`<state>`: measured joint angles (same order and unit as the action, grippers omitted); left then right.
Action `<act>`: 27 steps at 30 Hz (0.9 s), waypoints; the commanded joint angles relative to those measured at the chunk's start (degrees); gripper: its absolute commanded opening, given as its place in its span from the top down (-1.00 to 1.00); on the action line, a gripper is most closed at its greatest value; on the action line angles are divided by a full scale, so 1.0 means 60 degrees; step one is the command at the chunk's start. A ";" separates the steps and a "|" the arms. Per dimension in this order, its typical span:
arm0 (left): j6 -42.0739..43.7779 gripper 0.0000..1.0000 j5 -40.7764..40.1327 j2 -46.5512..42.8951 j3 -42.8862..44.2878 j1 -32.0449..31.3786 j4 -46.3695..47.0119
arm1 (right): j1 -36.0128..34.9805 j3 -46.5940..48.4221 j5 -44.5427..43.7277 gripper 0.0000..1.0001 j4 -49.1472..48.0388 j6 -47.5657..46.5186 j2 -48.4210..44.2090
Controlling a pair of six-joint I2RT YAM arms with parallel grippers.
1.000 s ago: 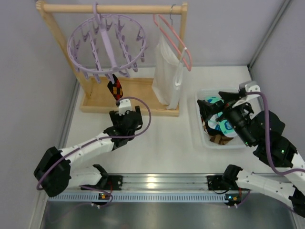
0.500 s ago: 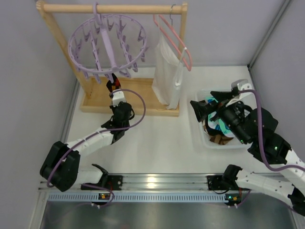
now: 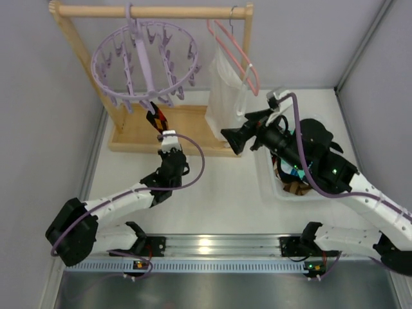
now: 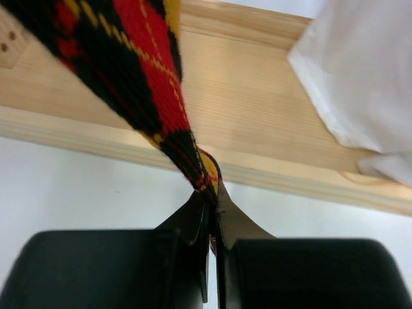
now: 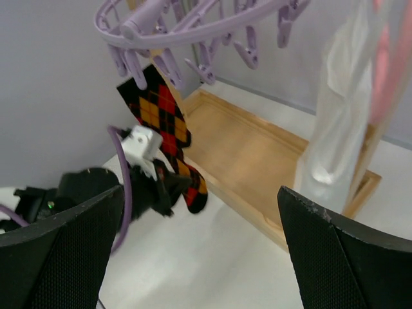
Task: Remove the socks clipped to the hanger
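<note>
The lavender round hanger (image 3: pixel 145 61) hangs by its hook from the wooden rail, its clips dangling. One red-orange-black sock (image 3: pixel 156 118) is clipped at its front edge and hangs down over the wooden base. My left gripper (image 3: pixel 165 132) is shut on the sock's lower tip. The left wrist view shows the sock (image 4: pixel 129 58) running up and left from the pinched fingertips (image 4: pixel 210 193). My right gripper (image 3: pixel 241 133) is open and empty, in the air between rack and bin. Between its fingers it sees the hanger (image 5: pixel 193 16), the sock (image 5: pixel 161 122) and the left gripper (image 5: pixel 158 187).
The wooden rack's base board (image 3: pixel 183 125) lies under the hanger. A pink clothes hanger (image 3: pixel 235 55) holds a white garment (image 3: pixel 225 96) right of it. A clear bin (image 3: pixel 278 192) with socks inside sits at the right, partly hidden by my right arm.
My left gripper rose to the hanging sock and shut on its lower tip. My right arm swung left from over the bin toward the rack, staying open.
</note>
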<state>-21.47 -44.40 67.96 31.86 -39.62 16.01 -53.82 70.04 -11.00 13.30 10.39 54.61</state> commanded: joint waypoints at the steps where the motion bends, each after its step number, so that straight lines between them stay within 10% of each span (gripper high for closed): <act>1: 0.0019 1.00 -0.0919 -0.0195 0.0095 -0.1171 0.0481 | -0.0067 0.1566 0.0998 -0.94 -0.0315 0.0230 0.1105; 15: 0.0942 1.00 -0.3644 0.1636 0.2571 -0.4178 -0.0427 | -0.1971 0.9631 -0.2656 -0.78 0.4018 -0.1629 0.7943; 27: 0.1661 1.00 -0.4348 0.2998 0.3860 -0.5189 -0.0412 | -0.2133 1.0562 -0.4842 -0.64 0.3292 -0.3621 0.9486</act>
<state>-12.75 -68.38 84.82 52.47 -69.89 13.28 -66.26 129.27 -33.78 35.53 -6.74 110.21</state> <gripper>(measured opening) 0.025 0.823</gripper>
